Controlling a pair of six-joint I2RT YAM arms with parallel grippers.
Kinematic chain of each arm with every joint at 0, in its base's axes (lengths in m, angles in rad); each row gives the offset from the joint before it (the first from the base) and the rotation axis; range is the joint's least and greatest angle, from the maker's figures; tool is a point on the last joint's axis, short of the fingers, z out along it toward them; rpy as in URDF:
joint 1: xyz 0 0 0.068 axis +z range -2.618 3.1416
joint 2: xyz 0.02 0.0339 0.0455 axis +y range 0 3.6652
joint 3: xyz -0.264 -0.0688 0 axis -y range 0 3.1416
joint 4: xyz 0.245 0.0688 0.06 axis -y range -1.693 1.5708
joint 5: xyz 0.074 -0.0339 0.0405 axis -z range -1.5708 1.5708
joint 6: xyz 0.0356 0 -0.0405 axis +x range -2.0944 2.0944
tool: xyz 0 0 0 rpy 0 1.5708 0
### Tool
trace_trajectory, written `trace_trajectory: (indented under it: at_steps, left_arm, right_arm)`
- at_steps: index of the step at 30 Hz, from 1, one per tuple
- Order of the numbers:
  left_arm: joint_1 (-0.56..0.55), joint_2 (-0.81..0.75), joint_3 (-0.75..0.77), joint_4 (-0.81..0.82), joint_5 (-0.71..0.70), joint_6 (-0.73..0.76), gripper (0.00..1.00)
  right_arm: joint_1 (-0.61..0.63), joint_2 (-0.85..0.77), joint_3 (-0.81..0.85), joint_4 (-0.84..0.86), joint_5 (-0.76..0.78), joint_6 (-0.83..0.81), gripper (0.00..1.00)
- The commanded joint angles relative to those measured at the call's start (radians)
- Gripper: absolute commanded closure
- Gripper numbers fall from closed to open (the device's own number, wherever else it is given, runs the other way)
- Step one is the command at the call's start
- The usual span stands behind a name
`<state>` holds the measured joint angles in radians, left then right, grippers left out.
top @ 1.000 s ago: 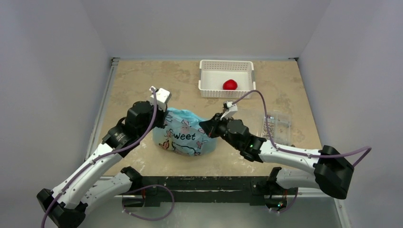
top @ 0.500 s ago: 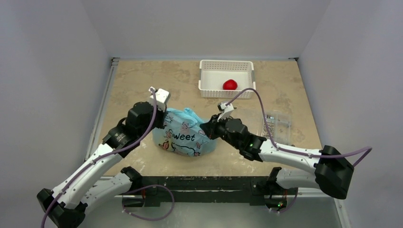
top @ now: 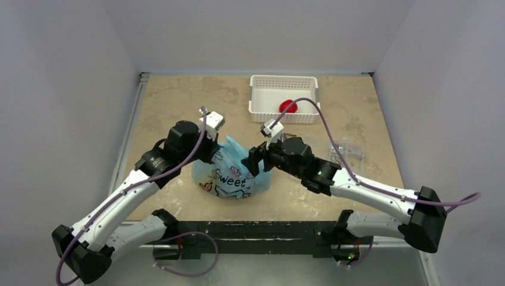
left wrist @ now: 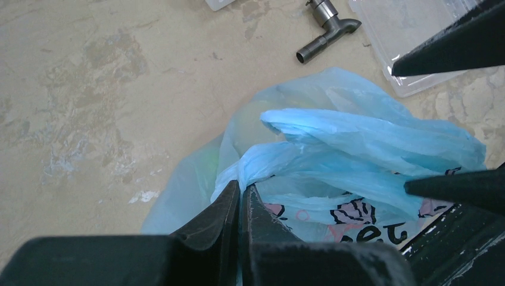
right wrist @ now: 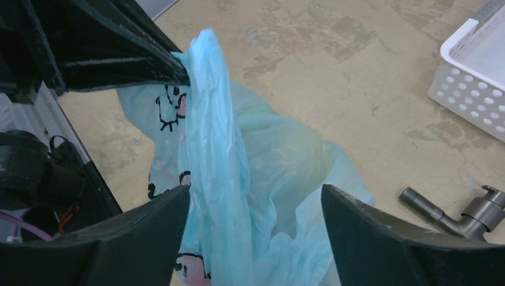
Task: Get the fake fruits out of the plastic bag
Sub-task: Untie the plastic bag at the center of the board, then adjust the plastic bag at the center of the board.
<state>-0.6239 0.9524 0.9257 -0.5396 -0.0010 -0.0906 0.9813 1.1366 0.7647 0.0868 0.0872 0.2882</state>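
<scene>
The light-blue plastic bag [top: 233, 176] printed "sweet" stands near the table's front, between both arms. My left gripper [left wrist: 241, 188] is shut on a bunched handle of the bag [left wrist: 333, 149] and holds it up. My right gripper [right wrist: 256, 193] is open just above the bag [right wrist: 268, 179]. A blue strip of plastic hangs between its fingers, close to the left one. A dim yellow-green fruit [right wrist: 312, 156] shows through the plastic; the other fruits inside are hidden. A red apple [top: 288, 106] lies in the white basket [top: 284, 78].
A dark metal tap part [right wrist: 455, 211] lies on the table to the right of the bag. Behind my right arm is a clear flat box of small metal parts [top: 348, 152]. The basket stands at the back, right of centre.
My right gripper has opened and let go of the bag. It has risen slightly, and my left gripper has sunk slightly. The bag still sits on the table, held by my left gripper.
</scene>
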Motion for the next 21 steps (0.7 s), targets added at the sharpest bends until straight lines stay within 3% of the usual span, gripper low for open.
trace_trajectory:
  at_steps: [1,3,8,11,13,15,17,18,21]
  left_arm:
    - [0.004,-0.066,-0.017,0.039,0.042,0.005,1.0]
    - [0.004,-0.092,-0.036,0.047,0.048,-0.001,1.0]
    - [0.003,-0.121,-0.046,0.046,0.058,-0.009,1.0]
    - [0.002,-0.124,-0.044,0.049,0.055,-0.011,1.0]
    - [0.004,-0.122,-0.039,0.041,0.062,-0.012,1.0]
    - [0.002,-0.122,-0.039,0.033,0.065,-0.015,1.0]
    - [0.002,-0.13,-0.041,0.024,0.055,-0.021,1.0]
    - [0.002,-0.135,-0.043,0.02,0.047,-0.022,1.0]
    - [0.002,-0.154,-0.051,0.016,0.005,-0.039,1.0]
  right_arm:
    - [-0.006,0.0,0.121,-0.039,0.048,-0.103,0.09]
    - [-0.017,0.031,0.146,-0.001,0.015,-0.125,0.02]
    - [-0.06,0.175,0.241,0.047,-0.098,-0.073,0.04]
    - [-0.087,0.252,0.242,0.116,-0.252,-0.009,0.24]
    - [-0.091,0.262,0.227,0.15,-0.305,0.013,0.45]
    - [-0.091,0.22,0.181,0.168,-0.255,0.049,0.75]
    - [-0.098,0.139,0.107,0.197,-0.158,0.12,0.94]
    - [-0.107,0.097,0.066,0.212,-0.116,0.152,0.99]
    - [-0.137,-0.018,-0.079,0.281,-0.019,0.347,1.0]
